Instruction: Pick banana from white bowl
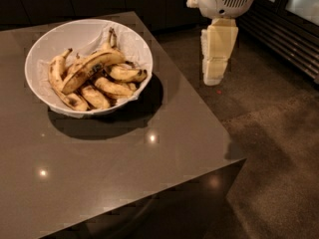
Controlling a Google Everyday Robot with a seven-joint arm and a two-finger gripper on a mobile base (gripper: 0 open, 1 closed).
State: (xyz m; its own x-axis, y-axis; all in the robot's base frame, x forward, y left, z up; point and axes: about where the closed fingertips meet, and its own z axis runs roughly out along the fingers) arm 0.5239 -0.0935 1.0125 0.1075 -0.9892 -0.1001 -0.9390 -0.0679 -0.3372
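Observation:
The white bowl (35, 63) stands on the far left part of a brown table, lined with crinkled white paper. It holds several brown-spotted bananas. The banana (92, 67), the longest one, lies on top of the pile, running from lower left up to its dark stem at the upper right. My gripper (215, 77) hangs from the white arm housing at the top right, off the table's right edge and above the floor, well to the right of the bowl.
The brown glossy table (119, 173) has its right edge (199, 93) and front corner near the arm. Dark speckled floor (279, 148) lies to the right. Dark cabinets and a slatted grille (289, 39) stand at the back right.

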